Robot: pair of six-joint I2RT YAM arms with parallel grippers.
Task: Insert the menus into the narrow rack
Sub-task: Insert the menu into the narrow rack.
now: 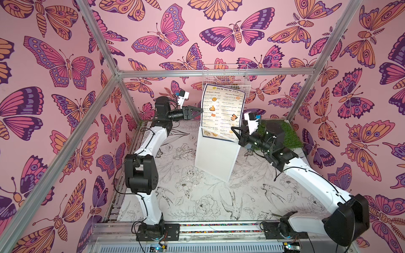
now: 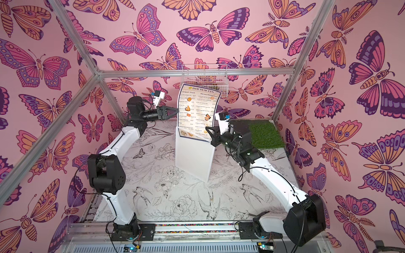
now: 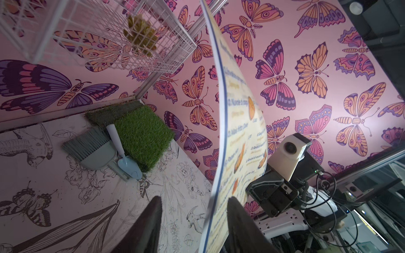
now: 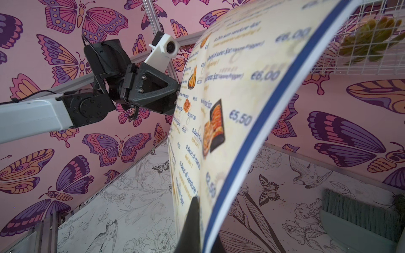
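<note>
The cream "DIM SUM INN" menu (image 1: 221, 109) (image 2: 197, 109) stands upright and bowed. Its lower end is at the top of the narrow rack (image 1: 214, 157) (image 2: 192, 157), a flat white holder standing mid-table. My right gripper (image 1: 235, 133) (image 2: 209, 133) is shut on the menu's right edge just above the rack. In the right wrist view one finger lies on the printed face of the menu (image 4: 241, 98); the other is hidden behind it. My left gripper (image 1: 200, 111) (image 3: 195, 210) is open at the left edge. The sheet (image 3: 241, 135) runs between its jaws, close to one finger.
A white wire basket (image 1: 225, 76) holding a green succulent (image 3: 140, 35) hangs on the back wall above the menu. A grass mat (image 2: 265, 133) lies in the back right corner. Beside it are a grey brush and dustpan (image 3: 92, 149) and a small blue scoop (image 3: 129, 166).
</note>
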